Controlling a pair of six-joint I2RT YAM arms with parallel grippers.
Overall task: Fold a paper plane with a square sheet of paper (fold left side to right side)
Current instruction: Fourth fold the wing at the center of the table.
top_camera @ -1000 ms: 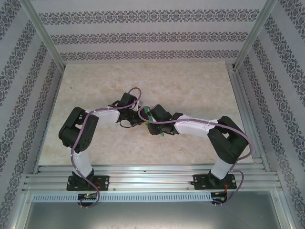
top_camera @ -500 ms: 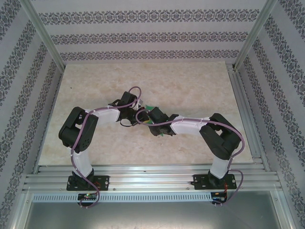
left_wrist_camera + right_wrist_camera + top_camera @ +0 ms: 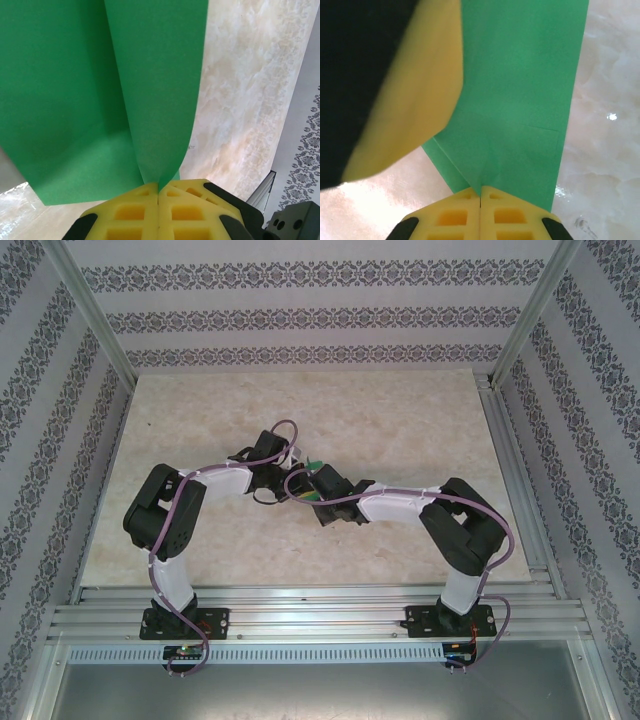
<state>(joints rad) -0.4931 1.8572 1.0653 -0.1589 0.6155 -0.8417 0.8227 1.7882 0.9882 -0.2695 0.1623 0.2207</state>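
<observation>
The square sheet of paper is bright green, partly folded into layers and lifted off the table between both grippers. My left gripper is shut on one edge of it, and the sheet curls up from its yellow pads. My right gripper is shut on the paper at another edge, where a straight crease line shows. A yellow pad of the left gripper looms close at the upper left of the right wrist view. From the top, only slivers of the green paper show between the two wrists at mid-table.
The marble-patterned table lies under the arms, with patterned walls on three sides. Aluminium rails run along the near edge. A small white speck sits on the table right of the paper.
My right gripper has closed onto the paper and its wrist has shifted slightly left toward the left gripper. The left arm has hardly moved.
</observation>
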